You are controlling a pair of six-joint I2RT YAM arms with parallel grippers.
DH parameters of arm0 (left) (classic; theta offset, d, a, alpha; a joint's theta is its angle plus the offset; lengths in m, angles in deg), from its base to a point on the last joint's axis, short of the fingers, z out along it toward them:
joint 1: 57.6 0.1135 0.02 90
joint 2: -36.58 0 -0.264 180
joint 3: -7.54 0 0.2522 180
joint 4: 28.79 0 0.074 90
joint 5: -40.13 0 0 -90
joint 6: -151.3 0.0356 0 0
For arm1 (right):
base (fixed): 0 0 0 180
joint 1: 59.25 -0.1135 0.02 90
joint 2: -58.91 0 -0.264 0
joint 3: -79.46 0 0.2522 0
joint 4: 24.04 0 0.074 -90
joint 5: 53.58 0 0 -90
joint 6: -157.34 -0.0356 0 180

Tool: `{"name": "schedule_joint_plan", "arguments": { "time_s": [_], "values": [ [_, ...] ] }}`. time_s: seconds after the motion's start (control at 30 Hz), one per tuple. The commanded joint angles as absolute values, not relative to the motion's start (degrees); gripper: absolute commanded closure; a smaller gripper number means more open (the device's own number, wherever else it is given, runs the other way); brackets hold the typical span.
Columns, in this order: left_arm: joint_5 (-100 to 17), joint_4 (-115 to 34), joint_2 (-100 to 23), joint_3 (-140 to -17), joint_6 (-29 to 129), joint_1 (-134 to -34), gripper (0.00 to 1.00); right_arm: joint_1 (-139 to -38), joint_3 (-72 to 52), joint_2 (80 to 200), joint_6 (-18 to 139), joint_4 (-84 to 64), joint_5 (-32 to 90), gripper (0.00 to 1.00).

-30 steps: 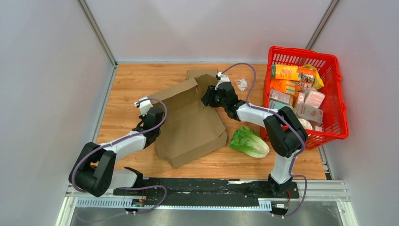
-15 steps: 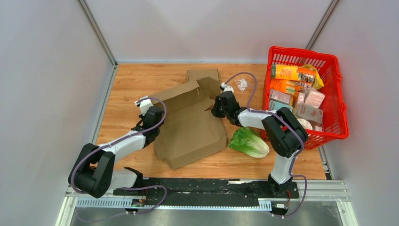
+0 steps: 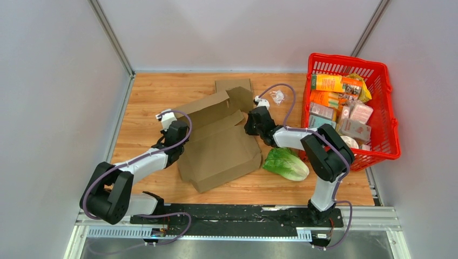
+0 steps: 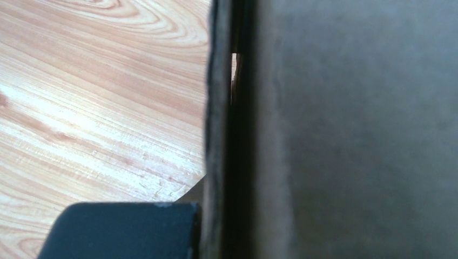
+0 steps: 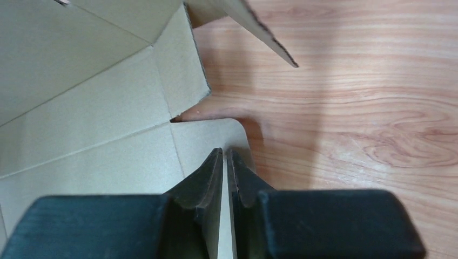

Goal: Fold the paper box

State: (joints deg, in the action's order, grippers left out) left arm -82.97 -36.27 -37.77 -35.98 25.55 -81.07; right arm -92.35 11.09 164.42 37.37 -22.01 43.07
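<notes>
The brown paper box (image 3: 219,143) lies partly unfolded in the middle of the wooden table, with its flaps spread toward the back. My left gripper (image 3: 176,133) is shut on the box's left wall. In the left wrist view that wall (image 4: 219,135) runs edge-on beside one dark finger (image 4: 119,232); the other finger is hidden behind the cardboard. At the box's right edge, my right gripper (image 3: 251,122) has its jaws almost together, with only a thin slit between them. Its tips (image 5: 224,152) rest over a rounded tab (image 5: 205,135), and a strip of cardboard shows between them.
A head of lettuce (image 3: 286,162) lies just right of the box. A red basket (image 3: 345,58) full of packaged groceries stands at the right edge. A small clear packet (image 3: 277,96) lies behind the right gripper. Grey walls enclose the table.
My right gripper has closed and moved nearer and rightward along the box's right edge. The flap it was at has dropped lower. The left arm has barely moved.
</notes>
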Motion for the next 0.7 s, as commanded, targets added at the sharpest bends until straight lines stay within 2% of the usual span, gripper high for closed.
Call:
{"name": "schedule_joint_plan", "arguments": {
  "time_s": [0.0, 0.13, 0.4, 0.67],
  "values": [
    [-77.1, -36.4, -37.6, -36.5, 24.0, -80.9, 1.0, -93.1, 11.2, 159.8, 40.8, -27.0, 47.3, 0.87],
    [-76.3, -36.0, -36.7, -36.0, 23.5, -80.9, 1.0, -93.1, 9.1, 160.9, 41.9, -25.4, 52.7, 0.92],
    [-75.6, -35.7, -36.5, -35.8, 23.1, -80.9, 1.0, -93.4, 8.2, 162.0, 42.3, -28.4, 52.8, 0.94],
    [-75.2, -35.6, -37.0, -35.9, 22.8, -80.9, 1.0, -98.5, 6.3, 161.7, 48.7, -31.3, 53.6, 0.93]
  ]
}}
